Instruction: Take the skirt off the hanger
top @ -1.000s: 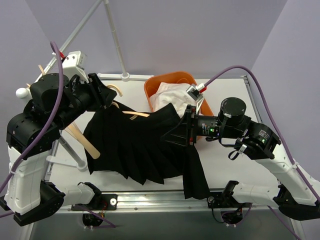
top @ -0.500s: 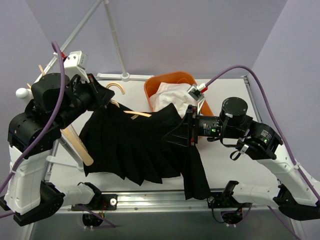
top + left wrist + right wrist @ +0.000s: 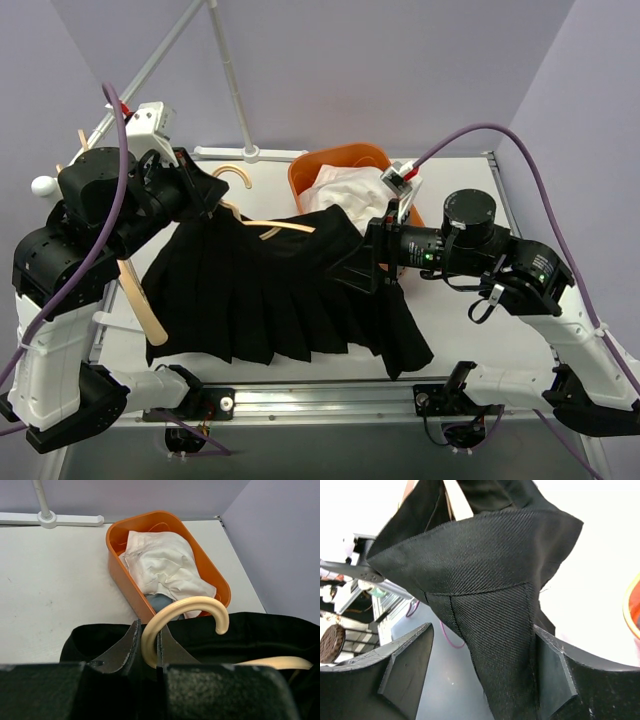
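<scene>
Starting at the left claw (image 3: 150, 649), its fingers are pinched together on the neck of the hanger (image 3: 186, 611), just under the pale hook, and hold it up off the surface (image 3: 455, 335). Below and to the right of that claw the black skirt (image 3: 270, 300) spreads wide, its hem near or on the surface. Its waistband bunches dark right under the claw, so that end looks still caught on the hanger. One wooden arm of the hanger shows bare on top of the cloth, running toward the right claw (image 3: 372, 258), which suggests that side has come free. The right claw is opening around a thick fold at the waistband corner, the fabric tented up to it. Just beyond it sits an orange bin (image 3: 300, 182) with white cloth (image 3: 345, 190). I judge the job about half done: what remains is sliding off the end near the left claw, then laying the skirt down.
</scene>
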